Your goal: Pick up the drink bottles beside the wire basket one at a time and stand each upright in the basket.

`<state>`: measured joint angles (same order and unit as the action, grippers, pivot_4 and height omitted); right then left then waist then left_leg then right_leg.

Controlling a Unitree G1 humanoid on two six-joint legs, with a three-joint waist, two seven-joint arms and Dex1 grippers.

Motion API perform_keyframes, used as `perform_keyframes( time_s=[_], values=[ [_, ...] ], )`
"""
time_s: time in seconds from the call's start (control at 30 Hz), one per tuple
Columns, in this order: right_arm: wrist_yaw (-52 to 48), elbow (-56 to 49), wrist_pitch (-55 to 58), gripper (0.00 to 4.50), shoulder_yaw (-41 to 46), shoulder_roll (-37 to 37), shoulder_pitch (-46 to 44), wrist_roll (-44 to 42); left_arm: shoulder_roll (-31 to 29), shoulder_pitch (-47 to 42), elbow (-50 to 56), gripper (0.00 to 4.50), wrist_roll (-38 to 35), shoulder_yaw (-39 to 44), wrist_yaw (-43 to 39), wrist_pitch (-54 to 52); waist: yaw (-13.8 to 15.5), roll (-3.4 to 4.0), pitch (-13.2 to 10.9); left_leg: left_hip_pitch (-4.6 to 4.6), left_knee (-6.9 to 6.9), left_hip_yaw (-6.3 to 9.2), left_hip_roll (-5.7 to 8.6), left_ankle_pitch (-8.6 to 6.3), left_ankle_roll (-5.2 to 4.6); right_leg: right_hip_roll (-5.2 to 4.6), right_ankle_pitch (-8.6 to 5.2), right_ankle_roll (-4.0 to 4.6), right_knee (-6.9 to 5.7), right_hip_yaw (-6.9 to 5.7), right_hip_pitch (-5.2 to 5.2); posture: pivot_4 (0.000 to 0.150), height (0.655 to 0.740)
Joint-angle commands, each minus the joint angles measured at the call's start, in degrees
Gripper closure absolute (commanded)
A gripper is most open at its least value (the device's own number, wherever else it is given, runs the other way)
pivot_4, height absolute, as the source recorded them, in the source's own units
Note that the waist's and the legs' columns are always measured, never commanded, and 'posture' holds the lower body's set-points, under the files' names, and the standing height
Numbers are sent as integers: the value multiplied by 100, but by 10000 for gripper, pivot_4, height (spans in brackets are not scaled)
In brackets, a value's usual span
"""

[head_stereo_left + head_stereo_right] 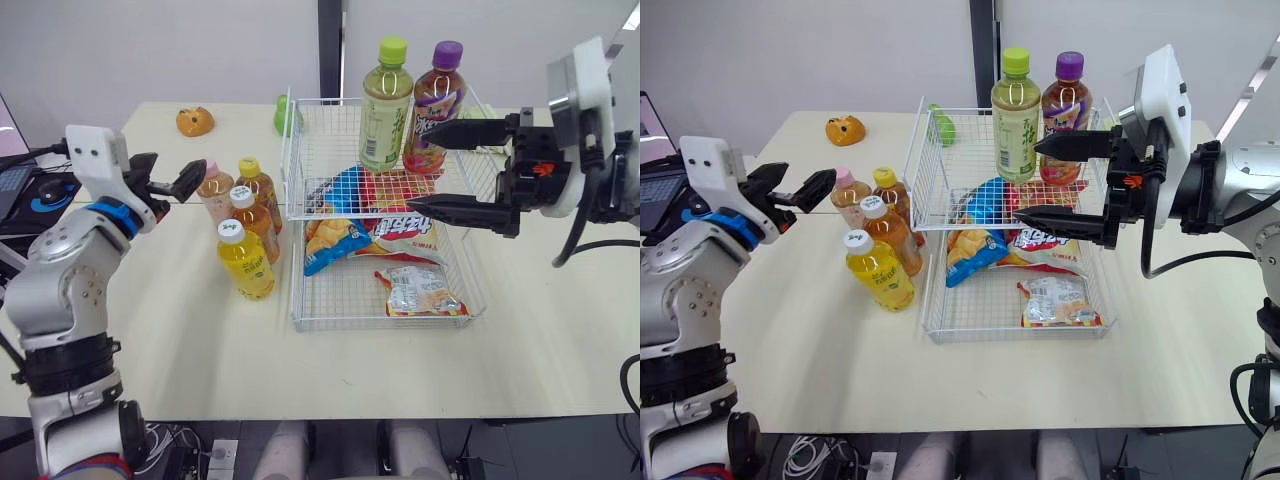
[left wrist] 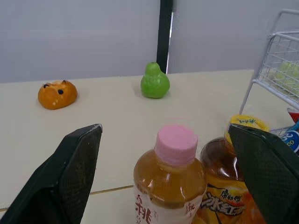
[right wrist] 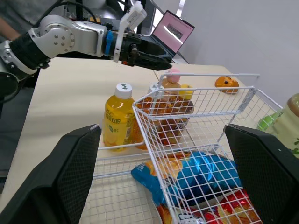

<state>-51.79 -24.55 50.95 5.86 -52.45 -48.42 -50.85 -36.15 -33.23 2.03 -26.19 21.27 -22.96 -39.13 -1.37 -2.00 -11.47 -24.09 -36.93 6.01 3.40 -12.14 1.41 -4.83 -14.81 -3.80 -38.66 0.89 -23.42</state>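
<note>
Several drink bottles stand in a cluster left of the white wire basket (image 1: 296, 250): a pink-capped one (image 1: 214, 192), a yellow-capped amber one (image 1: 258, 188), a white-capped amber one (image 1: 252, 222) and a white-capped yellow one (image 1: 244, 262). My left gripper (image 1: 180, 168) is open just left of the pink cap (image 2: 175, 144), which sits just beyond its fingertips untouched. Two bottles stand upright at the basket's back: green-capped (image 1: 386, 105) and purple-capped (image 1: 435, 108). My right gripper (image 1: 408, 170) hangs open and empty over the basket, just in front of the purple-capped bottle.
Snack bags lie in the basket: a blue one (image 1: 345, 192), a red one (image 1: 405, 225) and a small packet (image 1: 420, 290). An orange toy (image 1: 195, 121) and a green pear toy (image 2: 154, 82) sit at the table's back. A laptop (image 3: 175, 31) stands off the table's left side.
</note>
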Motion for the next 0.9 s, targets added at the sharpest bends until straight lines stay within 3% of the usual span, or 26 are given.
perform_keyframes(
  time_s=[0.03, 0.4, 0.53, 0.77, 0.9],
  values=[
    [130, -304, 68, 0, 313, -73, 19, -201, 20, -315, -273, 345, 232, -184, 106, 257, -11, 0, 0, -1, 0, 1, 0, 0, 0, 0, 0, 0, 0, -1, -1, 1500, 7400],
    [281, -427, 80, 0, 382, -37, 155, -358, 261, -1137, -1743, 345, 669, -749, -110, 966, -8, -1, 0, -1, -1, 3, 3, 0, 0, -1, 0, 0, 1, -2, 1, 1500, 7400],
    [277, -410, 85, 0, 382, -42, 128, -377, 297, -1272, -2092, 8827, 773, -812, -197, 1150, -18, -1, 0, -1, -1, 1, 2, 0, 0, -1, 0, 0, 1, -1, 0, 1500, 7400],
    [319, -402, 68, 0, 389, -38, 129, -396, 301, -1231, -2103, 30887, 879, -835, -247, 1291, -15, -1, 0, -2, -1, 3, 3, 0, 0, -2, 0, -1, 1, -1, -1, 1500, 7400],
    [292, -323, -20, 0, 354, -44, 151, -295, 303, -1161, -1932, 31052, 882, -797, -249, 1268, -15, -1, 0, -3, -1, 4, 3, 0, 0, -3, 0, -1, 2, -2, -1, 1500, 7400]
  ],
)
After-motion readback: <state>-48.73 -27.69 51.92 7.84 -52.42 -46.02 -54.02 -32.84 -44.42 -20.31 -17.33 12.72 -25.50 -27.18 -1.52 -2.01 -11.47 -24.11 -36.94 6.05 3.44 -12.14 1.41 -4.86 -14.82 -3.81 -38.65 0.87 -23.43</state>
